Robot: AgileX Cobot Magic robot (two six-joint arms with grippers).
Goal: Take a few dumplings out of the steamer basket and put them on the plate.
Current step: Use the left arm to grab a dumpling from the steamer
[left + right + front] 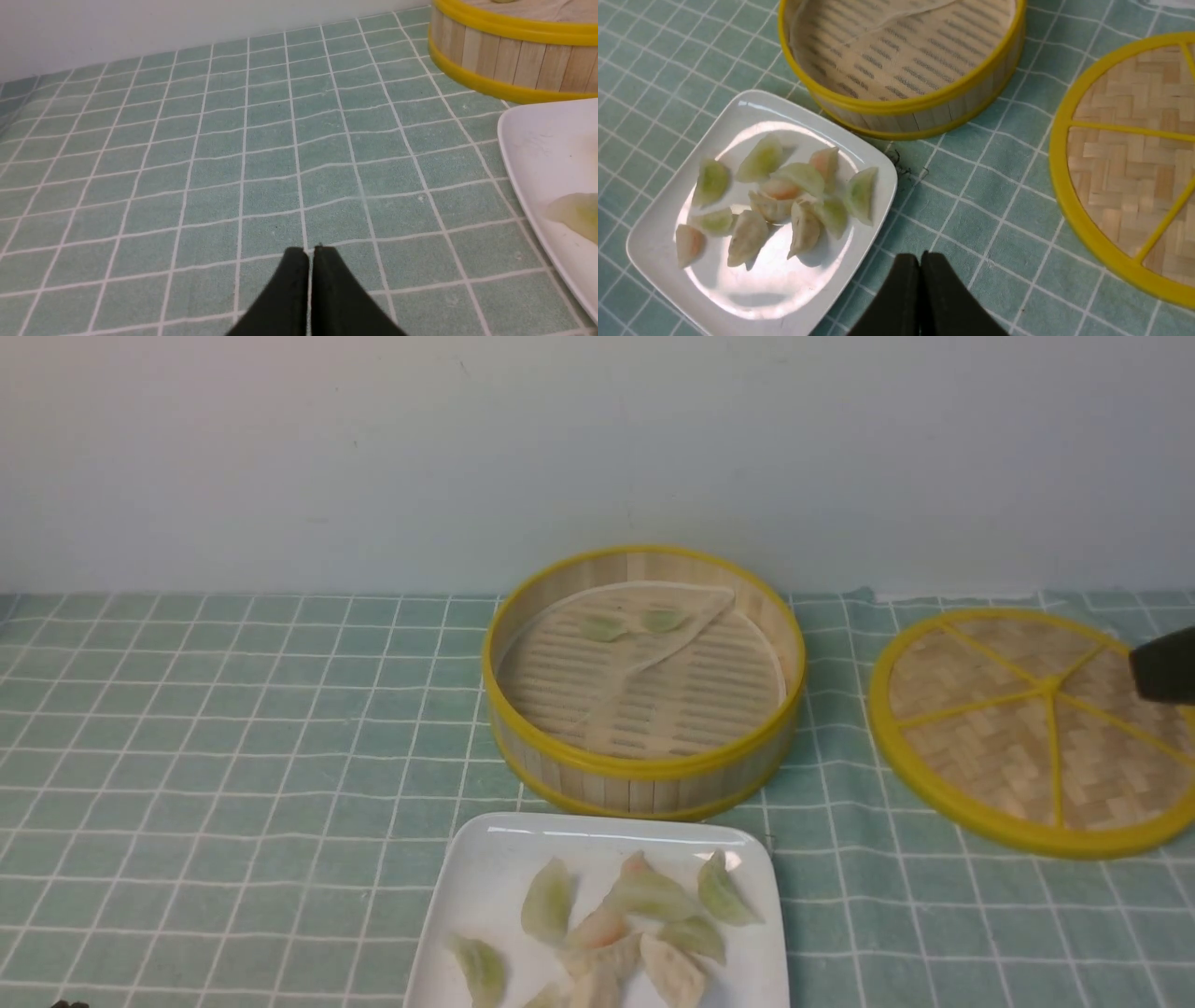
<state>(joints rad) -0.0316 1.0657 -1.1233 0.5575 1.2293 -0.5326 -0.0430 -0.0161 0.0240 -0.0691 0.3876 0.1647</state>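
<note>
Front: two dumplings (605,628) lie at the back of the basket (644,782); more are piled on the plate (481,887) just in front of it. Left wrist: left gripper (310,255) closed, empty, over the counter (187,163). Right wrist: right gripper (920,259) closed, empty, beside the plate.

So the surface is covered with a mint-green cloth (233,756) with a thin white grid on it, kinda wavy in spots so it's not lying perfectly smooth. Over on the right there's a flat round woven bamboo disc (980,747), yellow rim, yellow spokes meeting at a hub, lying flat on the cloth. Tiny dark thread-like bits (901,161) sit on the cloth too, can't tell what they are. Plain pale wall (373,448) behind it all.
</note>
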